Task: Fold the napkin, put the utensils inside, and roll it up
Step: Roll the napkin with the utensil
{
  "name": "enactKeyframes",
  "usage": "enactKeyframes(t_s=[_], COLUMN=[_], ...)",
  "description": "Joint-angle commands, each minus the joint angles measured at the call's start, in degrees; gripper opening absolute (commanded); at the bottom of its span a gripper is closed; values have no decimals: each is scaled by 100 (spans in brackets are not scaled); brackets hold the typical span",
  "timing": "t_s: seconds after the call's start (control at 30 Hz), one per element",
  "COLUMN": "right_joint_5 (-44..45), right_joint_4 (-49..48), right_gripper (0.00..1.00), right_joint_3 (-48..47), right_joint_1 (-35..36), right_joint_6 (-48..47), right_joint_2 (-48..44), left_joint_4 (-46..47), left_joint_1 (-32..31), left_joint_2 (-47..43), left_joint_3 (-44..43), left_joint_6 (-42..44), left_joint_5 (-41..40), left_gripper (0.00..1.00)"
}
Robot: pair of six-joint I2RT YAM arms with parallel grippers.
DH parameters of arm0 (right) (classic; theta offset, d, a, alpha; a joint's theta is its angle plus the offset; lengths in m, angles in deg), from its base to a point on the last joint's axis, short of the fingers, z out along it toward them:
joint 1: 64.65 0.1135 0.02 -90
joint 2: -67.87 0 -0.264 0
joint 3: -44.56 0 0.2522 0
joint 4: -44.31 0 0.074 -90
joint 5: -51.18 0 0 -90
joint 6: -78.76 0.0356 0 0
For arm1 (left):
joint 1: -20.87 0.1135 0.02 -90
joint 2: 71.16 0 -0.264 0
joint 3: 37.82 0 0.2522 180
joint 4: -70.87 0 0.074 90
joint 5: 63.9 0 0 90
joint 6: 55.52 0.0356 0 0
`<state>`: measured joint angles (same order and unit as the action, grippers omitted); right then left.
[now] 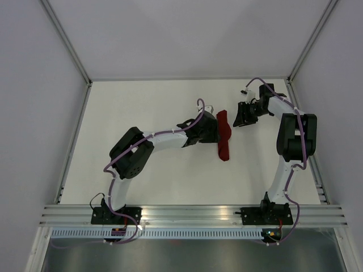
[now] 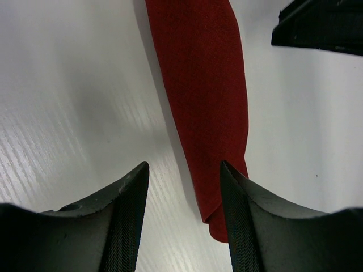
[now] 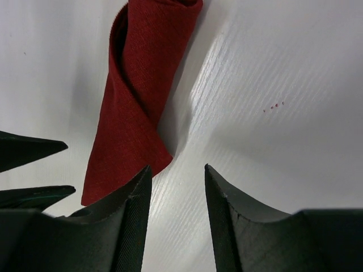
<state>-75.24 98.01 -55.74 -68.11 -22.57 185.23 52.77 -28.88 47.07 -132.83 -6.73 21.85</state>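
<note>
Lying rolled on the table [image 1: 142,107], long axis running near to far, the napkin [image 1: 224,136] sits between two parted, empty grippers, the left gripper [image 2: 184,167] just beside its middle, the right gripper [image 3: 177,170] near its far end.

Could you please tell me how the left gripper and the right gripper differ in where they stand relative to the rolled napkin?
Side: the left gripper is to the left of the rolled napkin, and the right gripper is to its right. Along the roll: the left gripper is near mid-length, while the right gripper is by the far end. Shared: both have open jaws and hold nothing.
</note>
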Motion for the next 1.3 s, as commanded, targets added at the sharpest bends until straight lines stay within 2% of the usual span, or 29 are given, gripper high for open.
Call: enactKeyframes(t_s=[0.0, 0.17, 0.57, 0.6, 0.67, 0.77, 1.07, 1.27], right_joint_5=[381, 654, 1093, 1128, 1137, 1208, 919, 690], right_joint_4=[-30, -101, -276, -372, -426, -488, -58, 40], right_gripper=[48, 40, 38, 38, 48, 51, 51, 50], right_joint_3=[260, 349, 357, 375, 340, 130, -1259, -1304], right_joint_1=[83, 197, 311, 311, 311, 311, 276, 311], right_joint_6=[43, 105, 219, 202, 123, 87, -106, -308], right_joint_2=[-284, -135, 42, -11, -64, -73, 972, 1263], left_joint_4=[-41, -67, -181, -181, -181, -172, -155, -146], left_joint_1=[133, 194, 230, 230, 221, 230, 195, 45], left_joint_2=[59, 77, 112, 112, 68, 24, 24, -107], left_joint_3=[-260, -329, -418, -418, -400, -348, -224, -101], left_joint_6=[61, 69, 105, 105, 131, 148, 131, 192], left_joint_5=[-120, -93, -32, -23, 3, 21, 82, -31], left_gripper=[58, 58, 57, 57, 58, 57, 57, 56])
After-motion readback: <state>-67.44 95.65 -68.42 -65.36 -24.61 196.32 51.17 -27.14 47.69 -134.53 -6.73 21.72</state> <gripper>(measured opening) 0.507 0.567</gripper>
